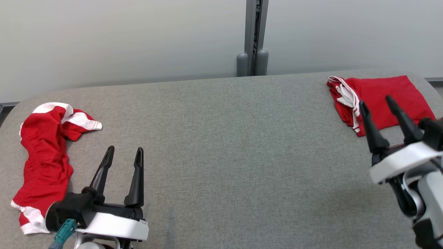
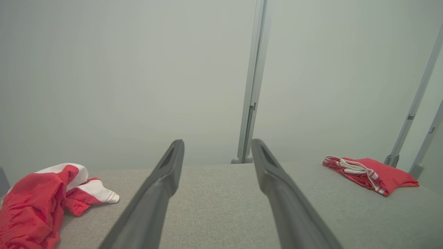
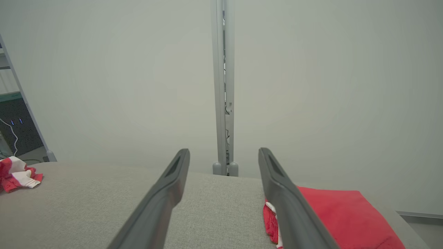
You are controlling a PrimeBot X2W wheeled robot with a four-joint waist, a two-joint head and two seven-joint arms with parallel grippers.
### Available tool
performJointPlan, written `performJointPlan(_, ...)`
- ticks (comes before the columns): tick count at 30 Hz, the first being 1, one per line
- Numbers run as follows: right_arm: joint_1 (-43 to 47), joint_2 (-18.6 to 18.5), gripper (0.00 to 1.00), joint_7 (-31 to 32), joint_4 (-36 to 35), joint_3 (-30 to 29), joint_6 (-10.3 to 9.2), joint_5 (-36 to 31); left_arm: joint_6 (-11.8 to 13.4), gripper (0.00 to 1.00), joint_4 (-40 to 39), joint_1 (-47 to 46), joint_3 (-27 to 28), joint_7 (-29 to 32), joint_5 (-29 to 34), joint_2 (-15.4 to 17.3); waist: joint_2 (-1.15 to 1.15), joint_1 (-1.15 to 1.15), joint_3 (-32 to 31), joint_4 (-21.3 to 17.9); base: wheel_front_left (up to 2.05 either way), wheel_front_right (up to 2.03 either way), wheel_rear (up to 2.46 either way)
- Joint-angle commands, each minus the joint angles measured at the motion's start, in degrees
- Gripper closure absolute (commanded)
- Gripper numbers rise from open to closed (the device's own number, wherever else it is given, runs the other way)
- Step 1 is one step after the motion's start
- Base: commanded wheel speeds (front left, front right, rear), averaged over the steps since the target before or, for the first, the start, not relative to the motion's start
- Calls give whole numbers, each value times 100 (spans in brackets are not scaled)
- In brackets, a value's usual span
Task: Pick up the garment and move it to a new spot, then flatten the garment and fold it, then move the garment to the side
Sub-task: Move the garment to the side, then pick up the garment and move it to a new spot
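Nearest, the left gripper (image 1: pixel 124 149), its long dark fingers spread apart and empty, hovers just right of the crumpled red cloth garment with white trim (image 1: pixel 45 162). The garment sprawls on the grey fabric-covered table (image 1: pixel 221 138), well left of the grey metal post (image 1: pixel 252 38), with its long axis running from robot to wall (so this arm is nearer). Right of that post, the right gripper (image 1: pixel 376 101), likewise spread and empty, hangs before a folded red cloth garment with white bands (image 1: pixel 408 90), which is probably finished.

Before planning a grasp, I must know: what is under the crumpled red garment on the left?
The crumpled red garment lies on the grey fabric surface. Anything beneath its folds is hidden.
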Motion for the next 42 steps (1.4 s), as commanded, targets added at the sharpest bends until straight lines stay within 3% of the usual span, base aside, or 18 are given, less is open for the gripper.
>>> performJointPlan(1, 289, 78, 0, -22, -200, -124, 0, -134, 41, 0, 12, 95, 36, -10, -16, 40, 0, 0, -38, 24, 0, 0, 0)
performJointPlan(15, 1975, 1027, 0, -2, -1384, -1079, 0, -724, 296, 0, 234, 374, 177, -10, 82, 58, 0, 0, -121, 88, 0, 0, 0)
performJointPlan(28, 2512, 1467, 0, -24, -1679, -1638, 0, -1459, 421, 0, 322, 499, 305, -10, -7, -75, 0, 0, -148, 73, 0, 0, 0)
performJointPlan(42, 2548, 1593, 0, -26, -1701, -1442, 1, -1535, 391, 0, 339, 517, 328, -10, 73, -123, 0, 0, -157, 88, 0, 0, 0)
